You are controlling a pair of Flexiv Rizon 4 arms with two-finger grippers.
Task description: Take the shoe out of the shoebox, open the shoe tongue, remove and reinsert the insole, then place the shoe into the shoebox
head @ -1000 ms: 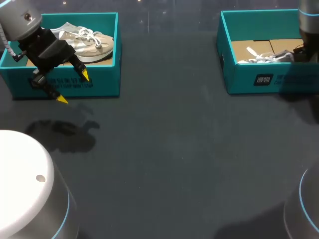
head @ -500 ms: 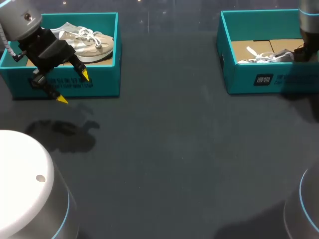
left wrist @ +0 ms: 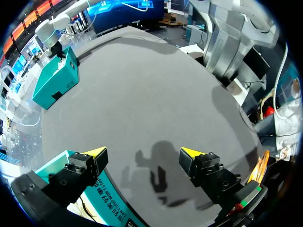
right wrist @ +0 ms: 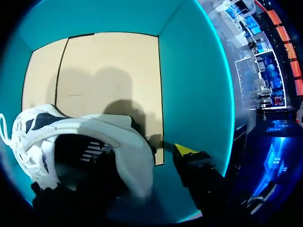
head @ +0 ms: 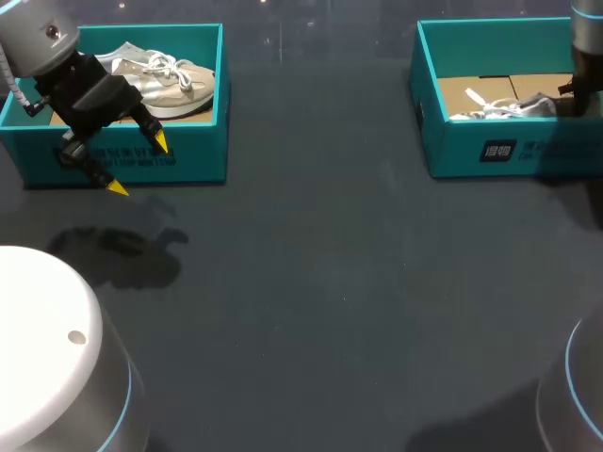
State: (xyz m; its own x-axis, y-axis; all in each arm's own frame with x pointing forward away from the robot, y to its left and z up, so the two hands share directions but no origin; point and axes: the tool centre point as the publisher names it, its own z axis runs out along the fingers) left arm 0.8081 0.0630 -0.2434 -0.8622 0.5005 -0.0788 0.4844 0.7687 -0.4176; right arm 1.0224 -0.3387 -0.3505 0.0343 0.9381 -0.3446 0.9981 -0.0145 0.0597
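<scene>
— What is sitting at the far left?
— The left gripper is hanging with its yellow tips spread, holding nothing, just in front of the left box. That box is teal cardboard, and a beige shoe with white laces is lying in it.
— And at the far right?
— The white shoe is lying in the right box, on its plain brown floor. The right gripper is sitting low at the heel opening. Whether it is gripping, I cannot tell.
— How is the shoe likely handling?
— I am judging it light, soft in the upper, stiff in the sole, with floppy laces. The padded heel rim is looking like the best hold.
</scene>
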